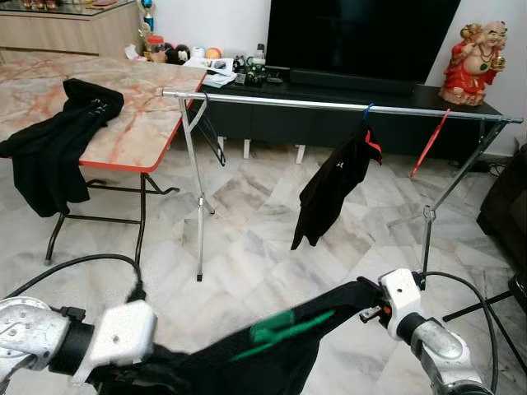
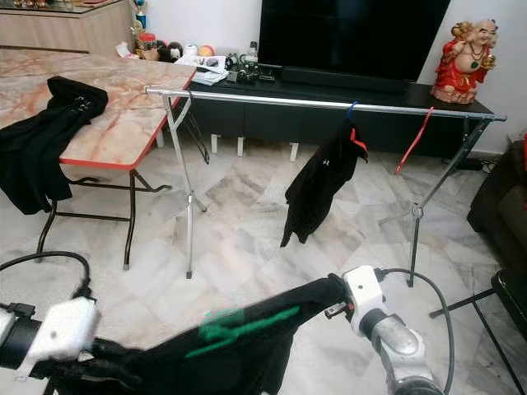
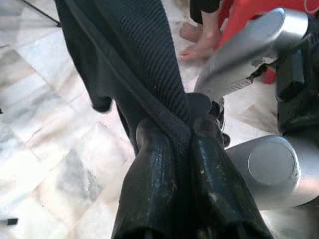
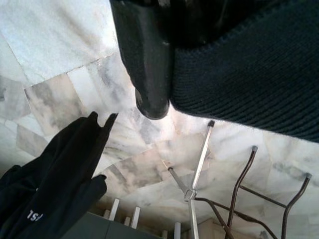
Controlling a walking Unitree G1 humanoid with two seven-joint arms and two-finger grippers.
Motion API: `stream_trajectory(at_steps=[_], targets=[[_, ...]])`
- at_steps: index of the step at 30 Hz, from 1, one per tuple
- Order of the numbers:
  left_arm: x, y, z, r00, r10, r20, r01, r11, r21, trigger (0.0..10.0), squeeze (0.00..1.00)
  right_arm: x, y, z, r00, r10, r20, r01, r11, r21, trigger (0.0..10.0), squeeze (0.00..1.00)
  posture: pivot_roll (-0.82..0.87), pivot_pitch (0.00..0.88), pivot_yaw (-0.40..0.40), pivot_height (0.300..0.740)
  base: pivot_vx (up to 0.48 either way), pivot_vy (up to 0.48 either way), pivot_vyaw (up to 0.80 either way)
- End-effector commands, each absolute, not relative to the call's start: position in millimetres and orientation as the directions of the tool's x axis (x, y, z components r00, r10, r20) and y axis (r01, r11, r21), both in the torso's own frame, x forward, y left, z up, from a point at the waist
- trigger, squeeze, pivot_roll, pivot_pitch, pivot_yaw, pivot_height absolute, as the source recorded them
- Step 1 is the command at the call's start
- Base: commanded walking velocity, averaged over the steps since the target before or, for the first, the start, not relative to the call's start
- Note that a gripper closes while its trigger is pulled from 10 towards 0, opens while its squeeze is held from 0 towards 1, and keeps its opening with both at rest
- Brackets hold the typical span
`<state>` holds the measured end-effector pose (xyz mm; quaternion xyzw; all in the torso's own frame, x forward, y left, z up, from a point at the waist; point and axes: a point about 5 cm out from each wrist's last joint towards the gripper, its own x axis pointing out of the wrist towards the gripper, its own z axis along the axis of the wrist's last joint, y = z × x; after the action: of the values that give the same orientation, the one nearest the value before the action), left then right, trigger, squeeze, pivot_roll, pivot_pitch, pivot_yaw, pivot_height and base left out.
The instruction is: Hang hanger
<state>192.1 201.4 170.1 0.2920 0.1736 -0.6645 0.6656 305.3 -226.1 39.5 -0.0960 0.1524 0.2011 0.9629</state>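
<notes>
garment (image 1: 272,346): black, green print | rack (image 1: 329,104): silver | floor (image 1: 247,239): white-grey marble | statue (image 1: 471,64): red

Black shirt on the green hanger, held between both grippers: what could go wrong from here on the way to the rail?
The black shirt is stretched between the left gripper and right gripper, so uneven motion could pull it off the green hanger. The rail is still far ahead; the hanging shirt and red hanger crowd its right half.

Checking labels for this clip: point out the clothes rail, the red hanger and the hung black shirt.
clothes rail (image 1: 288,101), left eye view, bare middle of bar.
red hanger (image 1: 430,143), left eye view, its arm.
hung black shirt (image 1: 329,188), left eye view, body.
</notes>
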Motion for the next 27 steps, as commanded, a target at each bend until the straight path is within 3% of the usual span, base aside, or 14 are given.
stream_trajectory(at_steps=[1, 6, 11, 20, 27], targets=[[185.5, 206.9, 168.3, -0.022, -0.766, -0.642, 0.992, -0.099, 0.084, 10.0, 0.0, 307.1, -281.1, 62.4, 0.942, 0.149, -0.3, -0.211, 0.96, -0.184, 0.0, 0.0, 0.15, 0.0, -0.097, 0.74, 0.0, 0.0, 0.0], [183.8, 199.5, 172.4, -0.044, -0.794, -0.606, 0.987, -0.127, 0.094, 10.0, 0.0, 308.6, -281.3, 64.6, 0.943, 0.147, -0.297, -0.212, 0.957, -0.199, 0.0, 0.0, 0.15, 0.0, -0.099, 0.74, 0.0, 0.0, 0.0], [189.8, 188.4, 201.0, -0.023, -0.933, -0.359, 0.987, -0.077, 0.138, 10.0, 0.0, 307.8, -276.5, 60.2, 0.937, 0.157, -0.311, -0.224, 0.955, -0.195, 0.0, 0.0, 0.15, 0.0, -0.1, 0.74, 0.0, 0.0, 0.0], [195.1, 181.5, 216.1, -0.014, -0.983, -0.181, 0.986, -0.044, 0.163, 10.0, 0.0, 303.7, -267.9, 50.8, 0.925, 0.186, -0.33, -0.252, 0.952, -0.171, 0.0, 0.0, 0.15, 0.0, -0.099, 0.74, 0.0, 0.0, 0.0], [205.8, 177.6, 215.5, 0.088, -0.989, -0.117, 0.982, 0.067, 0.175, 10.0, 0.0, 299.0, -261.8, 42.2, 0.916, 0.199, -0.348, -0.265, 0.952, -0.155, 0.0, 0.0, 0.15, 0.0, -0.101, 0.74, 0.0, 0.0, 0.0]])
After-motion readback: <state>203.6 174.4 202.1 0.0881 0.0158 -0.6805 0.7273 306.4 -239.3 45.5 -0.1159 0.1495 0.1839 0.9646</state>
